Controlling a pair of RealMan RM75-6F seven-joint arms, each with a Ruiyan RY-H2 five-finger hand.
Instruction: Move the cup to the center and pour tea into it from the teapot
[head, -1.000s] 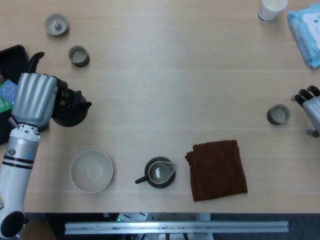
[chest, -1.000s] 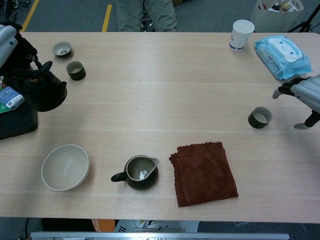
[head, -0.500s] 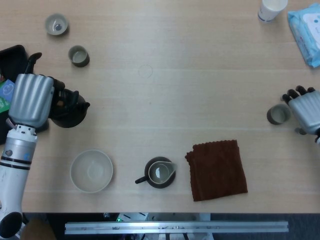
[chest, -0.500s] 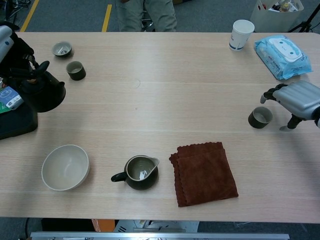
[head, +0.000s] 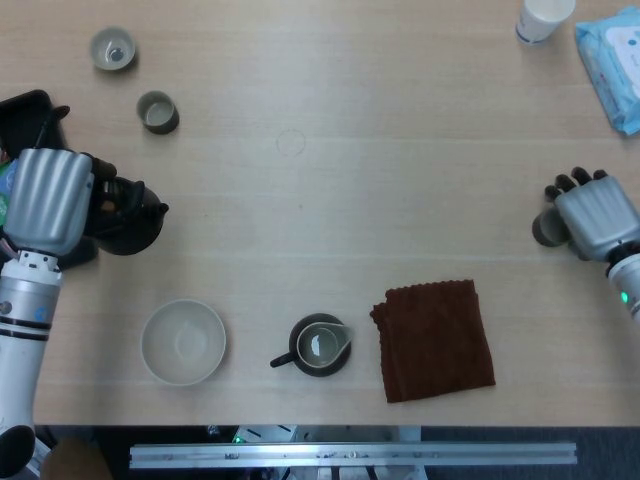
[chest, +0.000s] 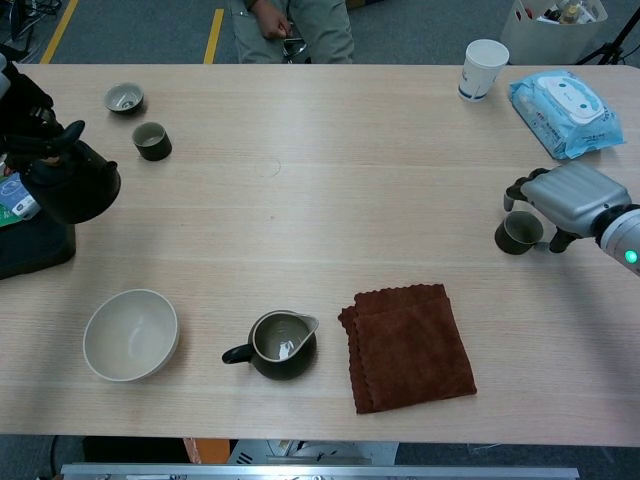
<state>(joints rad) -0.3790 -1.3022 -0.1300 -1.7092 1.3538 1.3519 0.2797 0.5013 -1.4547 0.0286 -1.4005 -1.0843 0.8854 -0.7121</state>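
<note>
A dark cup (chest: 518, 232) stands on the table at the right, and in the head view only its left part (head: 541, 230) shows. My right hand (head: 595, 220) is right beside it; its fingers (chest: 517, 190) reach over the cup's far side and the thumb sits at its right side. No firm grip shows. At the left edge my left hand (head: 50, 200) holds the black teapot (head: 128, 216) by its handle. In the chest view the teapot (chest: 68, 182) hangs above the table, next to a black stand.
A pale bowl (head: 183, 342), a dark pitcher (head: 320, 345) and a folded brown cloth (head: 435, 340) lie along the front. Two small cups (head: 157, 112) (head: 112, 48) stand at the back left. A paper cup (head: 545, 18) and a wipes pack (head: 612, 60) are at the back right. A black stand (chest: 35, 245) is at the left edge.
My right hand has moved left from the table's right edge up to the cup, fingers now around it. My left hand has carried the teapot a little further left.
</note>
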